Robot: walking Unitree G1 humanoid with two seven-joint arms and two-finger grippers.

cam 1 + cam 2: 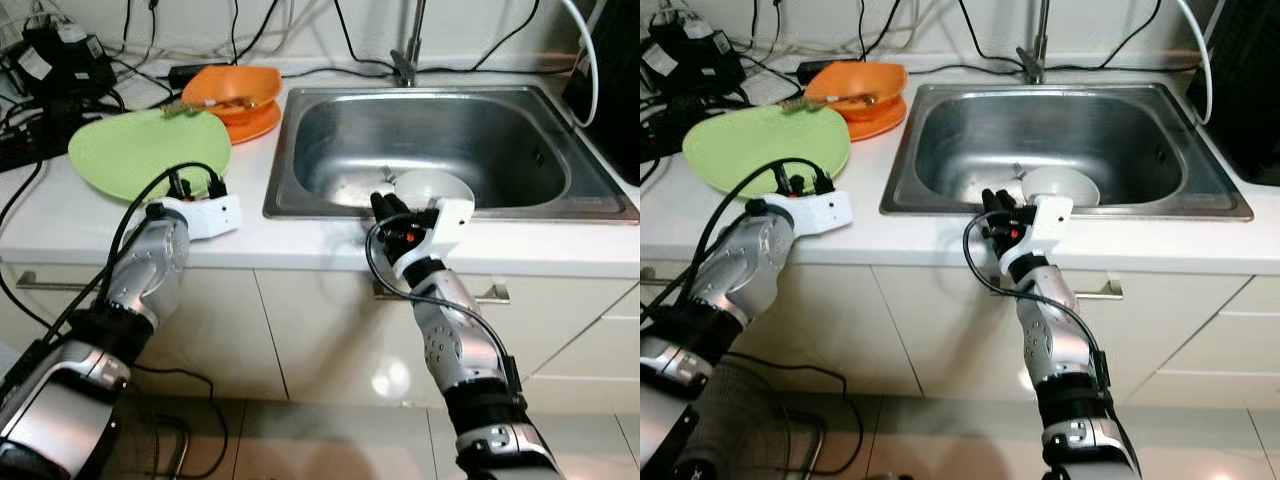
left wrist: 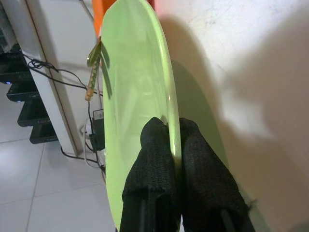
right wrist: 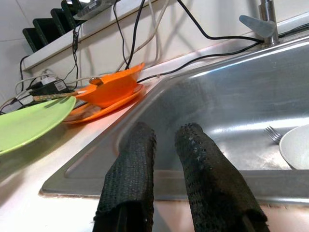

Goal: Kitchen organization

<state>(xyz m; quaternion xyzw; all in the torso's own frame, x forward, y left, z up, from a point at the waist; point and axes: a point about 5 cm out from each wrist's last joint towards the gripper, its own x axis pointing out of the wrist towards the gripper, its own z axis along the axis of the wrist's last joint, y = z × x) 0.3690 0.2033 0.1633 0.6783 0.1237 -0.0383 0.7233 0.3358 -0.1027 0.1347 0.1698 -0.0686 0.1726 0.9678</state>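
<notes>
- Left wrist view shows the left gripper [image 2: 173, 140] clamped on the rim of the green plate [image 2: 133, 87], one black finger on each face of it.
- From the head camera, the left arm reaches up and forward from about 7 o'clock, forearm bent at the elbow, its white wrist at the plate's near edge [image 1: 140, 150].
- The green plate is held above the white countertop [image 1: 60, 215] at about 10 o'clock, just beside the orange bowl [image 1: 232, 90], which sits on an orange plate [image 1: 255, 122] and holds a utensil [image 1: 205, 105].
- The right arm rises nearly upright from 5 o'clock; the right gripper [image 3: 164, 140] hovers over the front rim of the steel sink [image 1: 300, 160], fingers slightly parted, holding nothing.
- A white plate [image 1: 432, 186] and a fork [image 3: 273, 134] lie in the sink basin, beyond the right fingertips.
- The faucet [image 1: 405, 60] stands at 12 o'clock.
</notes>
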